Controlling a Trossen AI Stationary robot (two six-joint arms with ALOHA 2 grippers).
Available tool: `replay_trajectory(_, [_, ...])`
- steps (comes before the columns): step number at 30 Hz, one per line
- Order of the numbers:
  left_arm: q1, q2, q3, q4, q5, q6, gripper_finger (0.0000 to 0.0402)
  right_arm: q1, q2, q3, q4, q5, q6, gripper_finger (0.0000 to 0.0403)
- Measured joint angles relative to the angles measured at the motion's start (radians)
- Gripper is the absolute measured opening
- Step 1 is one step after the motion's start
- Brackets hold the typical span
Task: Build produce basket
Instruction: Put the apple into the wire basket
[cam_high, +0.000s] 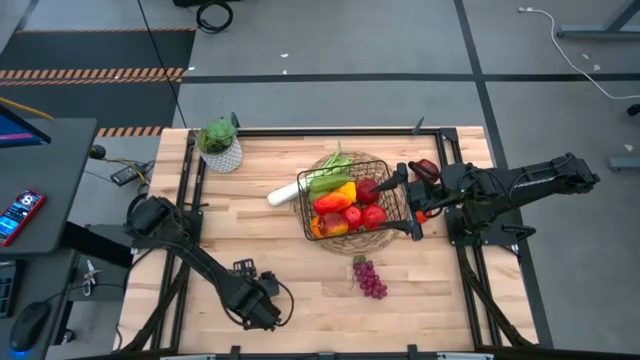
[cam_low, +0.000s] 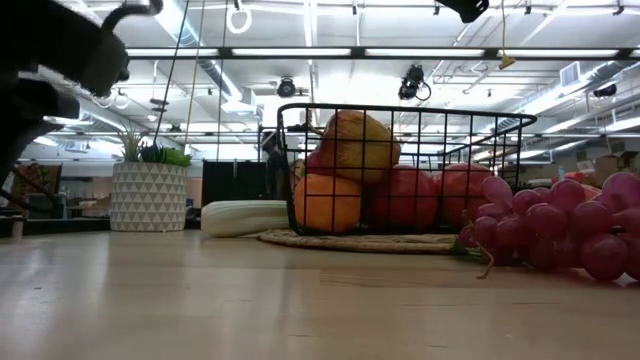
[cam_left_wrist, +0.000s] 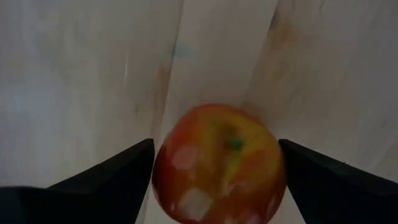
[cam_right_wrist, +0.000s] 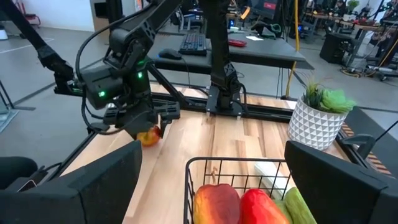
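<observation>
The black wire basket (cam_high: 352, 160) stands on a round woven mat (cam_low: 350, 240) at the table's middle right. It holds red, orange, yellow and green produce (cam_high: 345, 205). A leek (cam_high: 283, 193) sticks out over its left side. Purple grapes (cam_high: 371, 279) lie on the wood nearer the front edge. My left gripper (cam_high: 262, 308) is near the front left, pointing down, open around a red-yellow apple (cam_left_wrist: 217, 165). My right gripper (cam_right_wrist: 214, 180) hovers open by the basket's right rim, pointing left. My left gripper has the apple between its two fingers (cam_left_wrist: 124, 174), one on each opposite side (cam_left_wrist: 163, 174) of the fruit. The fingers come from above and point down. The apple reaches out past the fingertips and, in the right wrist view, sits under the gripper (cam_right_wrist: 148, 135).
A potted plant (cam_high: 221, 148) in a white patterned pot stands at the far left corner. Black frame rails (cam_high: 190, 190) run along the table's left and right sides. A small black device (cam_high: 245, 268) sits just beyond my left gripper. Bare wood lies between that gripper and the basket.
</observation>
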Motion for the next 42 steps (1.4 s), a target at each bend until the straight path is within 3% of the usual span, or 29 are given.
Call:
replay_trajectory(3, [-0.002,0.034,0.0,0.007,0.051,0.045,0.0346,0.0,0.0,0.0,-0.002,0.0,0.0,0.04])
replay_trajectory(13, [-0.005,0.065,0.002,0.011,0.06,0.176,0.0345,0.0,0.0,0.0,-0.009,0.0,-0.001,0.04])
replay_trajectory(21, [0.002,0.064,0.004,-0.005,0.09,0.237,0.029,0.0,0.0,0.0,-0.009,0.0,-0.003,0.04])
replay_trajectory(28, [0.035,0.062,0.063,-0.126,0.113,0.311,0.029,0.0,0.0,0.0,-0.011,0.0,-0.006,0.04])
replay_trajectory(35, [0.106,0.062,0.239,-0.307,-0.079,0.454,0.0295,0.0,-0.037,0.0,-0.107,0.0,-0.003,0.04])
replay_trajectory(42, [0.177,0.062,0.43,-0.33,-0.313,0.672,0.0294,0.002,-0.138,0.0,-0.245,0.0,0.021,0.04])
